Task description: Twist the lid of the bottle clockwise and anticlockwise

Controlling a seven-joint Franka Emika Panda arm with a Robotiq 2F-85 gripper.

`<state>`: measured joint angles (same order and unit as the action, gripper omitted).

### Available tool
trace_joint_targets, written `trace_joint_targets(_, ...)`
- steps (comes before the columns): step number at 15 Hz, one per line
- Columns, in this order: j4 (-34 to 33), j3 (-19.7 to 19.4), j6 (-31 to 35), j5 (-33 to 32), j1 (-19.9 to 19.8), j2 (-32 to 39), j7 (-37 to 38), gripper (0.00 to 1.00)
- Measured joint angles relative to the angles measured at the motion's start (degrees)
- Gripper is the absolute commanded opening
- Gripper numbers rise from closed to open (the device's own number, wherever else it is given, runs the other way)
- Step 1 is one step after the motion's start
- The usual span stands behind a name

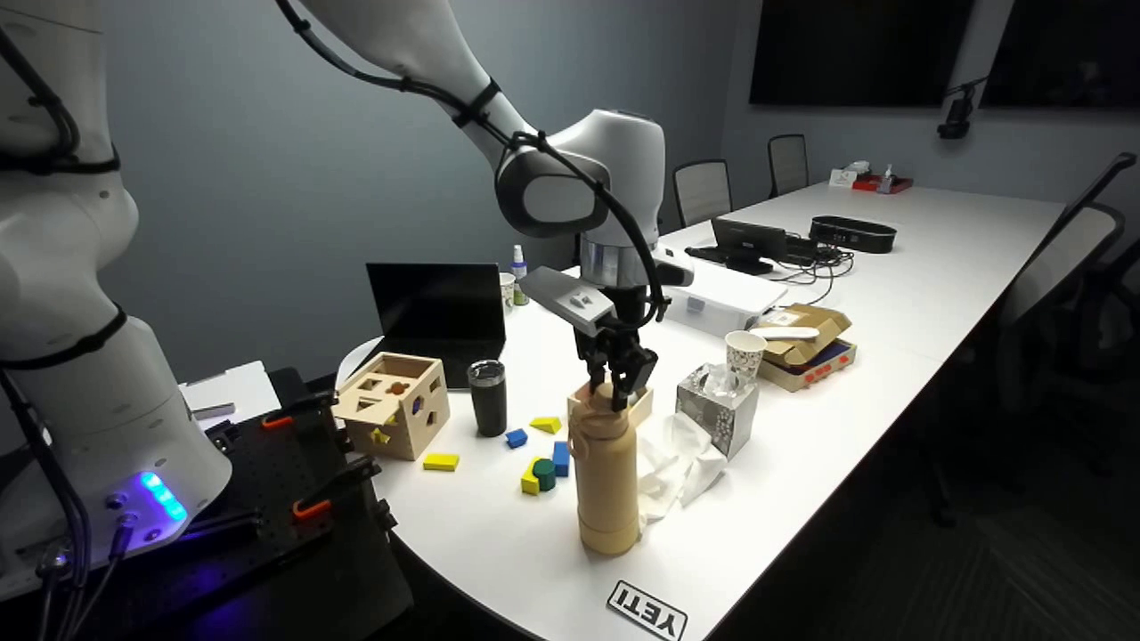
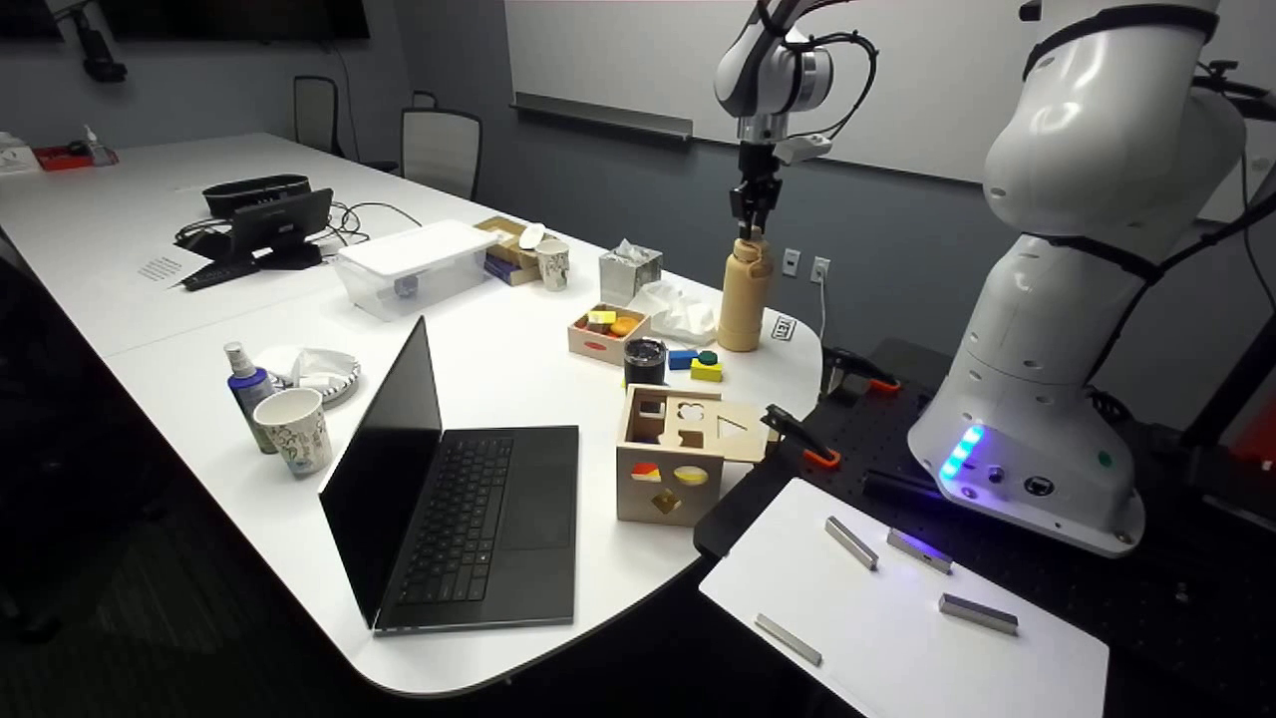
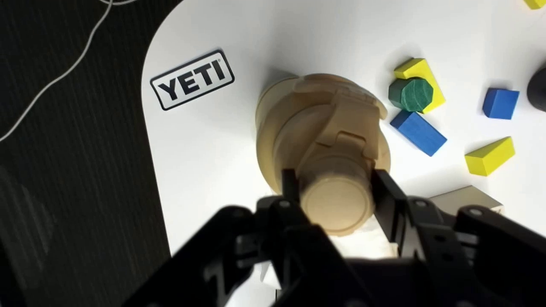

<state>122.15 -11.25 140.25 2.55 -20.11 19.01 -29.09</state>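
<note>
Blurred, my gripper [image 3: 334, 179] runs off the bottom of the wrist view, hiding part of the white tissue [image 3: 364, 245], while the dark cup [image 3: 538, 90] is cropped at right. In an exterior view, the bottle [image 1: 607, 481] masks part of a wooden tray [image 1: 643, 408] and the top edge cuts off my arm [image 1: 410, 40]. In an exterior view, a paper sheet [image 2: 171, 267] is too small to read.

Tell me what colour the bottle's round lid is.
The round lid is tan, much like the bottle; it shows best in the wrist view.
</note>
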Motion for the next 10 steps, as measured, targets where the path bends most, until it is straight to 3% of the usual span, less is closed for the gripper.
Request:
trace_joint_targets(1,0.00,-0.10,0.00,-0.21,0.00,0.00,0.34,0.21)
trace_joint_targets(2,0.00,-0.21,0.00,-0.33,0.00,0.01,0.62,0.71)
trace_joint_targets(3,0.00,-0.31,0.00,-0.44,0.00,0.01,1.33,0.72)
trace_joint_targets(7,0.00,-0.54,-0.03,-0.64,0.00,0.01,3.81,0.99)
trace_joint_targets(10,-0.02,-0.55,-0.23,-0.75,0.07,-0.08,7.12,1.00)
